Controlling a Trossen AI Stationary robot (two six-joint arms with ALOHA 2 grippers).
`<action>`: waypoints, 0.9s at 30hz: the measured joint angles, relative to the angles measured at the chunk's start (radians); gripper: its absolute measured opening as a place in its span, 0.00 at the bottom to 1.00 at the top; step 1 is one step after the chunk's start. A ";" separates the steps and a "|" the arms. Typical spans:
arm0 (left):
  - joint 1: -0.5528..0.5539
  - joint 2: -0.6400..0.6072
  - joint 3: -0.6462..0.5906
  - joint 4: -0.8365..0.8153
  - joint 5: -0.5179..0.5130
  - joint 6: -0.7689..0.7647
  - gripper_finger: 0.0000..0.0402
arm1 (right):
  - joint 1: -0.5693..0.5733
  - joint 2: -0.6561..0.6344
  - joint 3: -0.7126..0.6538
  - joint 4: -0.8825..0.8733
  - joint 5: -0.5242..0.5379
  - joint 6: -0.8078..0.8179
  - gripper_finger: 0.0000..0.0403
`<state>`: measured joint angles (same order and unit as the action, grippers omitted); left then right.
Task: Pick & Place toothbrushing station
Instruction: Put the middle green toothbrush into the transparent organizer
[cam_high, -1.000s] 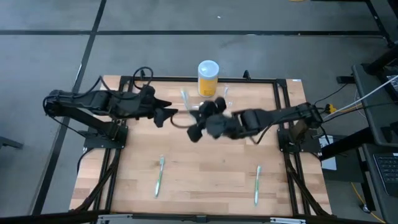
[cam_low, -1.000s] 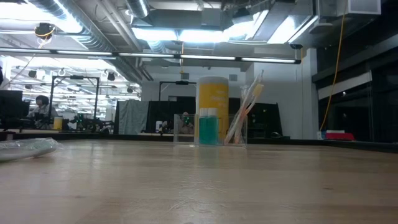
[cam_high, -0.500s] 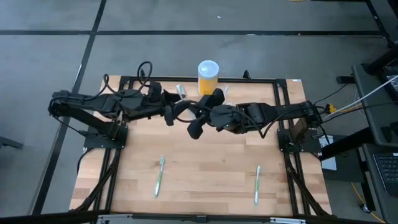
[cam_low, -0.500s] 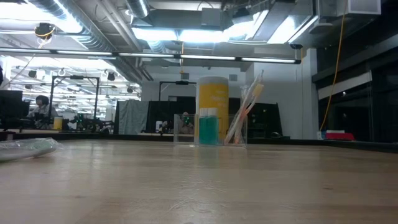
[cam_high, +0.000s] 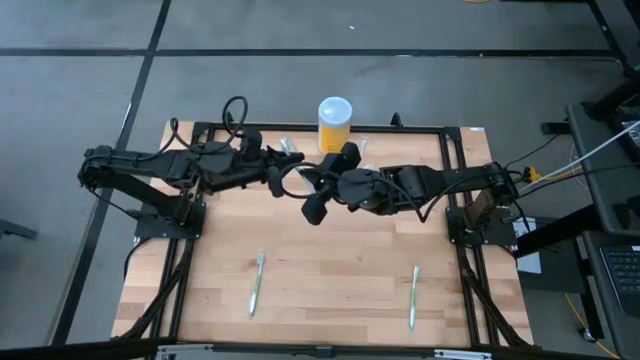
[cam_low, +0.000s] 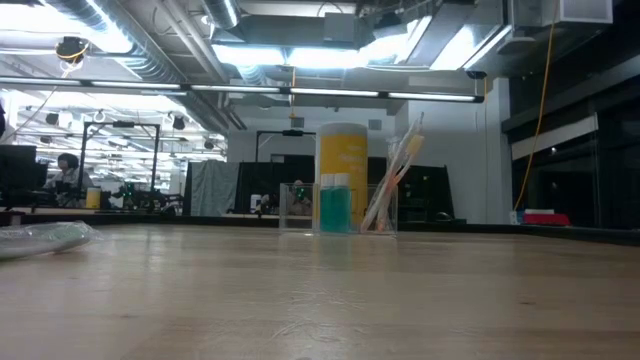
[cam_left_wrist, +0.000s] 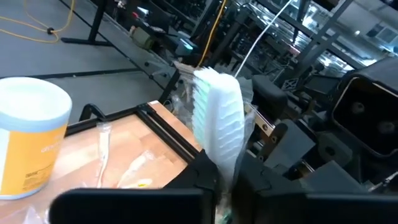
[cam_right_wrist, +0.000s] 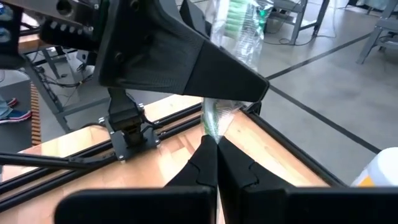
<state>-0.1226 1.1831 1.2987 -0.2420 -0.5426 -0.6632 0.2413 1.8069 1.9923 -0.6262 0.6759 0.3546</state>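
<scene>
Standing: toothbrushing station (cam_low: 300, 208) at the table's (cam_low: 320, 300) far edge, before the yellow container (cam_low: 342, 150)
Axis: long side crosswise in low view
Look: clear, low, brushes leaning inside
Left end effector (cam_left_wrist: 227, 169): pinching wrapped toothbrush (cam_left_wrist: 217, 118)
Right end effector (cam_right_wrist: 216, 142): pinching its wrapper's end

The right gripper (cam_right_wrist: 211, 146) has its two dark fingers pressed together, pinching the lower end of a clear plastic-wrapped toothbrush (cam_right_wrist: 239, 37) whose green-and-white bristled head shows through the crinkled wrap above. The left gripper (cam_right_wrist: 205, 81) reaches in from the other side, its broad dark fingers closed across the same wrapped toothbrush just above the right gripper's tips. Below lies the wooden table (cam_right_wrist: 155, 149) with its black metal frame (cam_right_wrist: 171, 121) running along the edge. A yellow container (cam_right_wrist: 379, 171) shows partly at the corner of the view. Grey floor lies beyond.
</scene>
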 joint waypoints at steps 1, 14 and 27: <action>0.000 0.000 0.000 0.001 -0.006 0.001 0.03 | 0.000 0.000 0.000 0.001 0.006 -0.001 0.00; 0.000 -0.008 0.000 -0.007 -0.100 0.039 0.02 | -0.002 -0.002 -0.001 0.077 0.021 -0.044 0.36; 0.140 -0.096 0.000 -0.388 -0.241 0.054 0.02 | 0.043 -0.101 -0.001 -0.136 0.195 0.104 0.61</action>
<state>0.0178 1.0873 1.2987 -0.6301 -0.7840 -0.6088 0.2844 1.7057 1.9911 -0.7621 0.8711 0.4587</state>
